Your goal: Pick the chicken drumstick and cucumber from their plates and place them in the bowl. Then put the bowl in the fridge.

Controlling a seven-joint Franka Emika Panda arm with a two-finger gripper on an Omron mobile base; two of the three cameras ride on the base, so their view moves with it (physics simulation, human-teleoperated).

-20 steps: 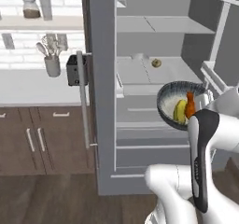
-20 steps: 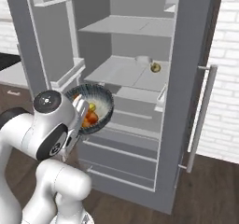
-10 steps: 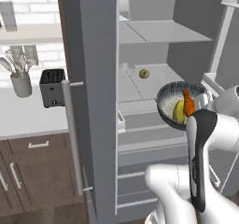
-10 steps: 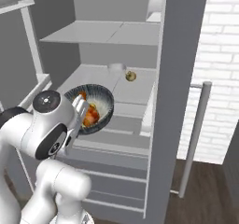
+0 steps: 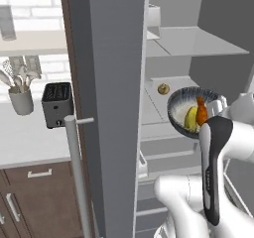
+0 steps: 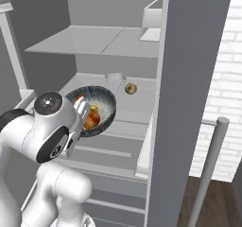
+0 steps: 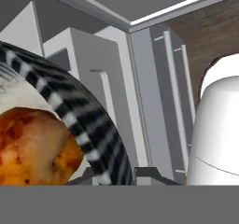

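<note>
- Gripping the bowl by its rim, the pincer is clamped narrow, held up in front of the open fridge shelves.
- Chicken drumstick & cucumber are carried inside.
- Small round fruit is seen on shelf behind.

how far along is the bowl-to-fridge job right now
Done: the chicken drumstick and cucumber lie in the bowl. In hand: the gripper is shut on the bowl's rim, holding it in front of the open fridge. Left: set the bowl on a shelf and let go.
</note>
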